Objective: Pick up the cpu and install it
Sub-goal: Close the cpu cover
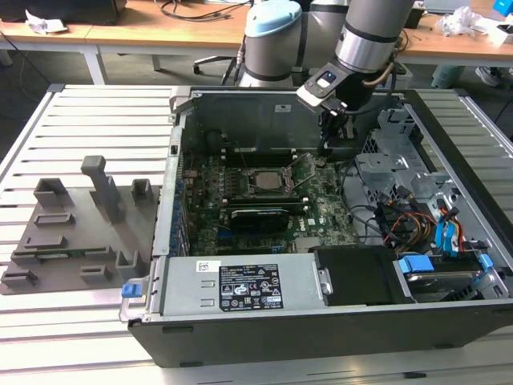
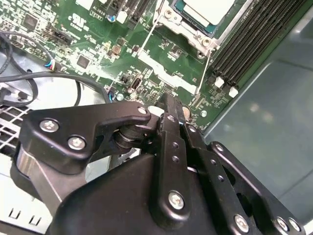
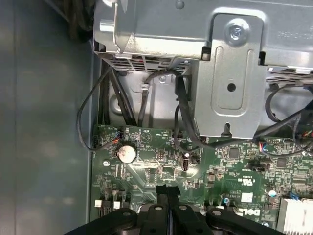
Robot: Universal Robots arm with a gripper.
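The cpu [image 1: 264,181] lies flat in the motherboard socket inside the open computer case, silver top up. In the second wrist view the cpu [image 2: 208,9] sits within the metal socket frame [image 2: 195,35], and a thin wire lever [image 2: 203,73] runs from the frame toward my fingertips. My gripper [image 1: 325,152] hangs low over the board to the exterior view's right of the socket, apart from the cpu. The gripper [image 2: 168,104] is shut, its black fingers [image 3: 167,196] pressed together with nothing visible between them.
A grey metal drive cage [image 3: 234,73] and loose cables [image 1: 401,220] crowd the case beyond my gripper. The power supply [image 1: 240,285] lies along the case's near side. A grey tray with upright blocks [image 1: 72,233] rests on the slatted table at the exterior view's left.
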